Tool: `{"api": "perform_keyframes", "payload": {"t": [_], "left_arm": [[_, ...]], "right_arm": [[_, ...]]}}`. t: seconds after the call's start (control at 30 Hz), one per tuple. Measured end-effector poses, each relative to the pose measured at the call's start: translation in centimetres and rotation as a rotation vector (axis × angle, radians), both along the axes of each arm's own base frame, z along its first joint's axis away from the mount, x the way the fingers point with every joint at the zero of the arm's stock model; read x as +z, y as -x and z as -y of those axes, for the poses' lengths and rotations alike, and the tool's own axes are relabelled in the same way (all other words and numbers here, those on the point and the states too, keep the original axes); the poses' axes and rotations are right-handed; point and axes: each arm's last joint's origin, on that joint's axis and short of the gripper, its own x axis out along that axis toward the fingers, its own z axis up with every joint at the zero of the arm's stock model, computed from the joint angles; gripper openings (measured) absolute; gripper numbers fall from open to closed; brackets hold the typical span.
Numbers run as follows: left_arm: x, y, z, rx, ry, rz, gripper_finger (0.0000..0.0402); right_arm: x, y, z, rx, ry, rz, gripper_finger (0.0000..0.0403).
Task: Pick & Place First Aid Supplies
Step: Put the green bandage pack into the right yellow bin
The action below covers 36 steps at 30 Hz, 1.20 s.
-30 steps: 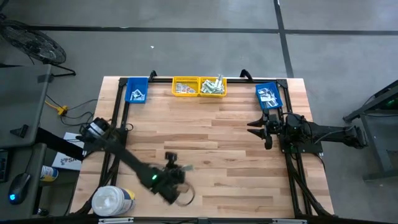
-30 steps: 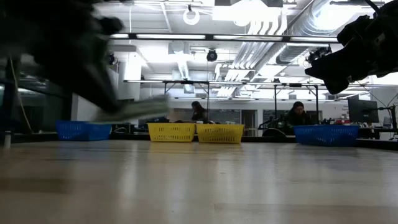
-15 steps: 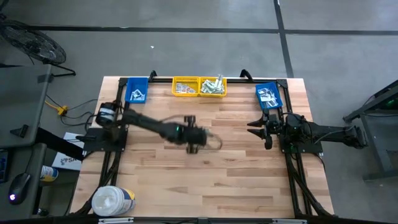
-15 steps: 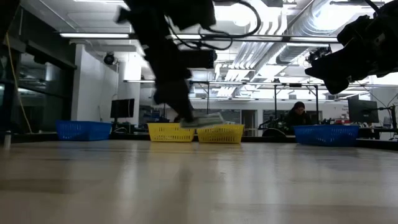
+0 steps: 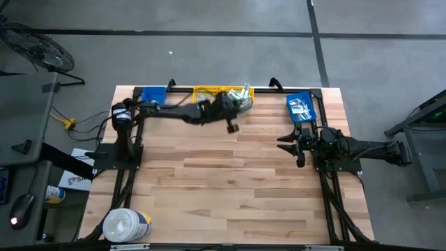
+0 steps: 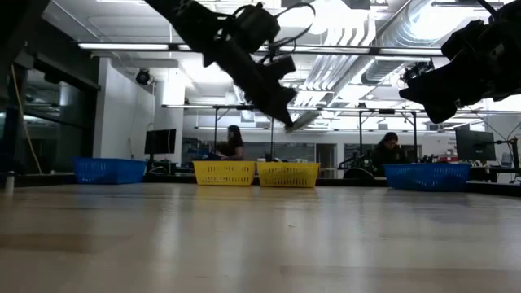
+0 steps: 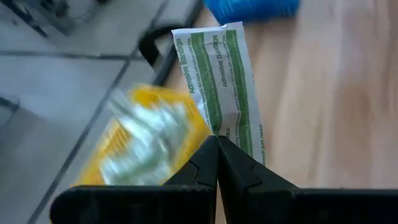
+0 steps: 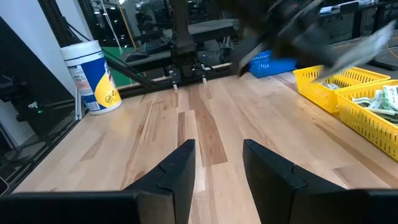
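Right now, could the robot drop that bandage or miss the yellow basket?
Maybe. The left gripper pinches only the bottom edge of the bandage packet, so it could slip or flutter loose. The packet hangs near the right yellow bin's front rim, so letting go there might land it on the table.

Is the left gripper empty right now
No, the left gripper is shut on a long green-and-white adhesive bandage packet, which sticks out from between its fingertips in the left wrist view.

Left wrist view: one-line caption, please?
Left gripper pinches a green-striped adhesive bandage packet above the yellow bin.
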Motion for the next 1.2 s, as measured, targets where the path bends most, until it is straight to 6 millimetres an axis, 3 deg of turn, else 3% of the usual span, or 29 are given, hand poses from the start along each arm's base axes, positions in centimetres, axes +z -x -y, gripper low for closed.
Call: {"api": "perform_keyframes", "payload": {"t": [0.2, 0.4, 0.63, 1.07, 1.2], "left_arm": [[3.6, -1.8, -4.3, -0.015, -0.016, 0.043, 0.0], [5.9, -3.0, -7.6, 0.0, 0.0, -0.07, 0.0], [5.6, -3.8, -11.1, 0.094, 0.098, -0.11, 0.0], [0.3, -2.5, -15.1, 0.177, 0.491, -0.132, 0.0], [-0.1, -2.0, -15.8, 0.194, 0.664, -0.075, 0.0]], "right_arm": [[0.0, 0.0, 0.0, 0.0, 0.0, 0.0, 0.0129], [0.0, 0.0, 0.0, 0.0, 0.0, 0.0, 0.0129], [0.0, 0.0, 0.0, 0.0, 0.0, 0.0, 0.0129], [0.0, 0.0, 0.0, 0.0, 0.0, 0.0, 0.0129], [0.0, 0.0, 0.0, 0.0, 0.0, -0.001, 0.0129]]}}
